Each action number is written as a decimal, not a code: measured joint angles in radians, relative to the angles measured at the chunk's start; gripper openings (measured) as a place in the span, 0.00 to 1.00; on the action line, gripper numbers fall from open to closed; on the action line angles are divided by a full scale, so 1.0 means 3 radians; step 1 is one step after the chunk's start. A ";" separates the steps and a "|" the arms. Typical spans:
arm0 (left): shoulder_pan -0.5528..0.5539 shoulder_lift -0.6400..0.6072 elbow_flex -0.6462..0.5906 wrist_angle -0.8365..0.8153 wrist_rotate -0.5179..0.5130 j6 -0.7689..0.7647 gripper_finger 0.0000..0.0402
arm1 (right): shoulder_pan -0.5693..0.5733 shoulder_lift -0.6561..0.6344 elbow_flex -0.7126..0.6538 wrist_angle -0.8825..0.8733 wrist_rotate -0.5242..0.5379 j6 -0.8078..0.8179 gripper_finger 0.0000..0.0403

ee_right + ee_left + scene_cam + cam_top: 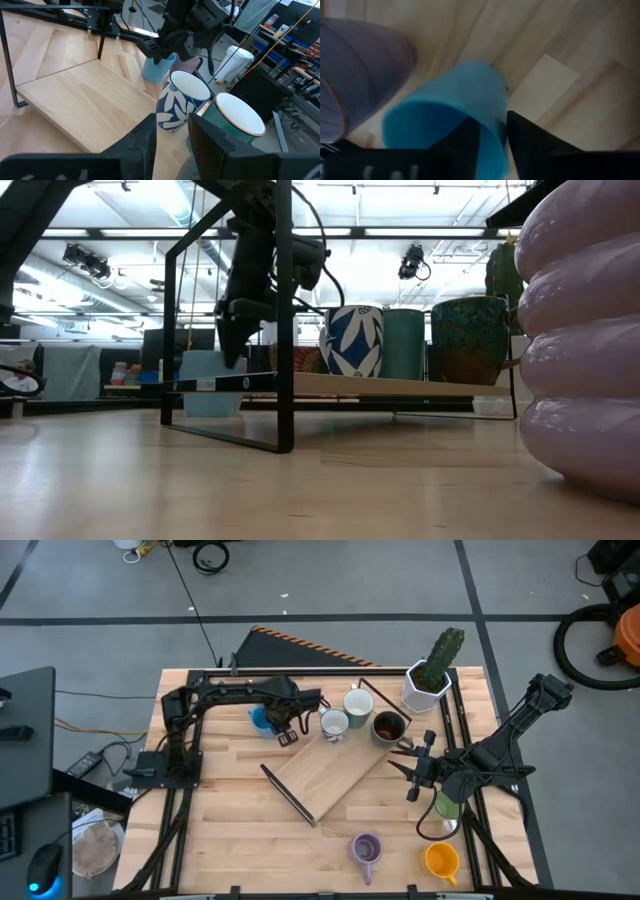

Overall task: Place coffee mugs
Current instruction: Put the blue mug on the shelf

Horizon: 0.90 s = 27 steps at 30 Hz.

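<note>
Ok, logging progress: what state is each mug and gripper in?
Blue mug: upright, rim pinched by left gripper.
Patterned mug: upright on board.
Teal mug: upright on board.
Brown mug: upright on board.
Purple mug: upright on table.
Orange mug: upright on table.
Right gripper: open, empty.

A robotics lab: wooden worktable (230,810) on grey concrete floor (330,580), ceiling strip lights (120,232), trailing cables (190,590).
</note>
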State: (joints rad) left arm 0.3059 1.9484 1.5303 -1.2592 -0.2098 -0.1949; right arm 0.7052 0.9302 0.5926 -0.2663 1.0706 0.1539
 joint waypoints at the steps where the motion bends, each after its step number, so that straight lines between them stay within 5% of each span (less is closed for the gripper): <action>1: -0.0024 0.0000 0.0000 -0.0010 0.0001 0.0014 0.19 | 0.0000 0.0000 0.0000 0.0000 0.0000 0.0001 0.29; 5: -0.0115 0.0000 0.0000 0.0000 -0.0001 0.0037 0.05 | -0.0001 0.0000 0.0001 -0.0001 0.0001 0.0001 0.29; 27: -0.0427 0.0001 0.0755 -0.0482 0.0459 -0.0186 0.06 | 0.0000 -0.0001 0.0001 0.0006 0.0001 0.0000 0.29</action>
State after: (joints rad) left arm 0.1779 1.9488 1.7568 -1.4037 -0.0721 -0.2508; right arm 0.7051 0.9300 0.5928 -0.2646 1.0710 0.1539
